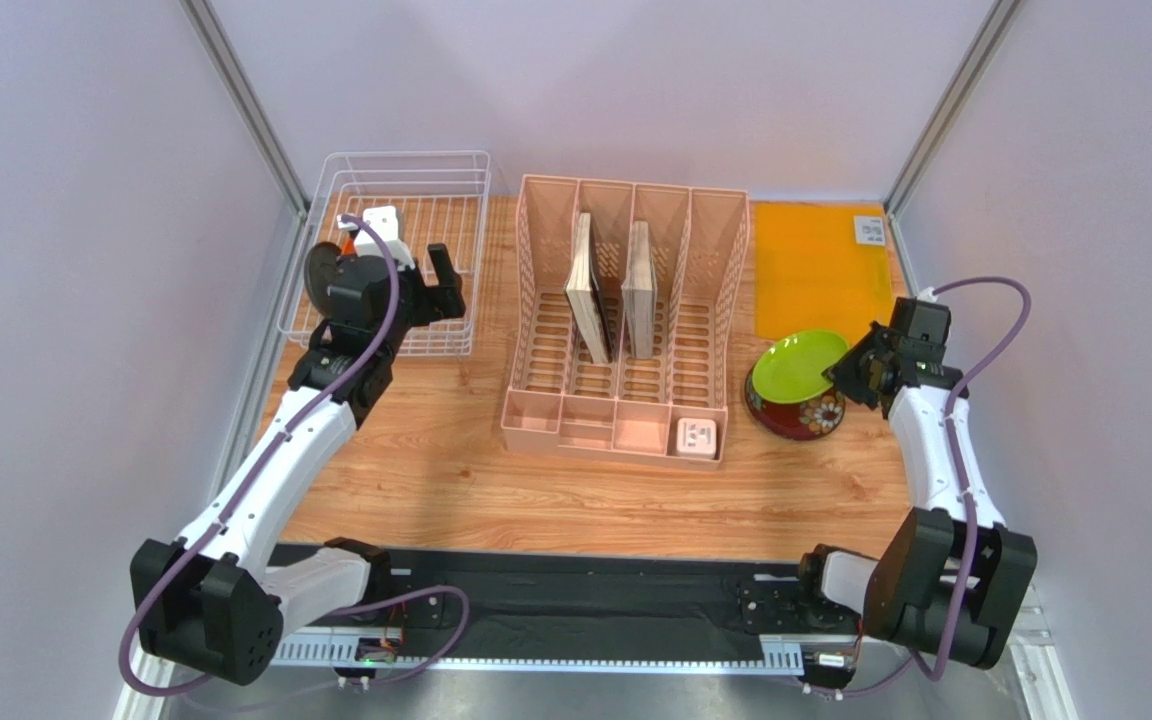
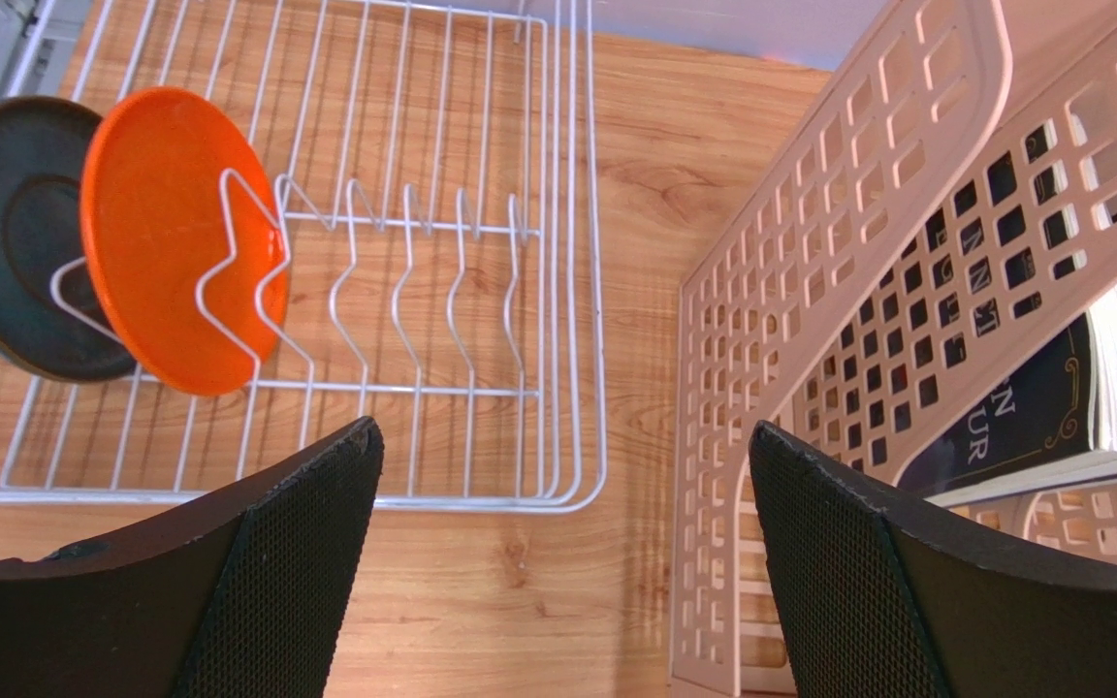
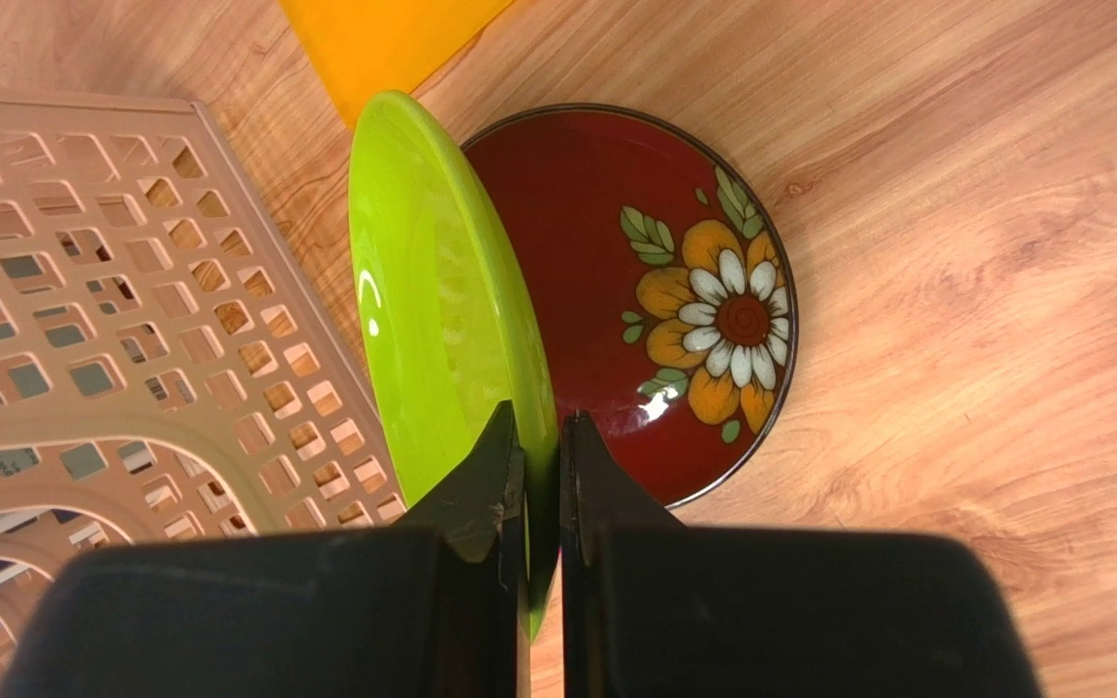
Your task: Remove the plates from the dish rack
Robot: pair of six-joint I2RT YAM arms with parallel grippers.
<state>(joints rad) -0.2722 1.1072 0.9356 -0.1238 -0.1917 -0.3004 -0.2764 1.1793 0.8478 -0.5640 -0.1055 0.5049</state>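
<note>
The white wire dish rack stands at the back left. In the left wrist view the rack holds an orange plate and a dark slate plate, upright in its left slots. My left gripper is open and empty, over the right part of the rack; it also shows in the top view. My right gripper is shut on the rim of the lime green plate, held tilted on edge over the dark red floral plate, which lies flat on the table. The top view shows both plates, green and red, beside my right gripper.
A pink slotted organiser with two upright beige books stands mid-table, close to the left of the green plate. An orange mat lies at the back right. Grey walls close in on both sides.
</note>
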